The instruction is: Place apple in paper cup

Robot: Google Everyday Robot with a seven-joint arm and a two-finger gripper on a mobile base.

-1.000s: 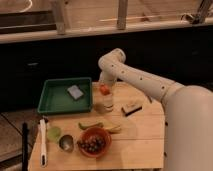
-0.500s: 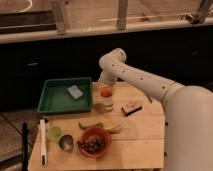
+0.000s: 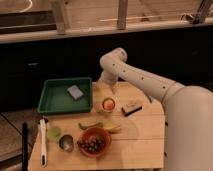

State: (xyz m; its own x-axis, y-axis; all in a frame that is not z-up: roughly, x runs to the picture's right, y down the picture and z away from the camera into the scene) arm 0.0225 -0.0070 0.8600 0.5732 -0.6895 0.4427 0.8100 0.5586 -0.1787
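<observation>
In the camera view we find the tool (image 3: 108, 88) just above centre frame, and it has lifted slightly off the paper cup (image 3: 108, 105) since half a second ago; whether it is released or clenched we cannot tell. The apple (image 3: 108, 104) sits inside that cup at mid-tabletop (image 3: 140, 140). To the left lies the green tray (image 3: 55, 102) with a sponge (image 3: 75, 92); lower down, a red bowl (image 3: 93, 142), unmoved.
</observation>
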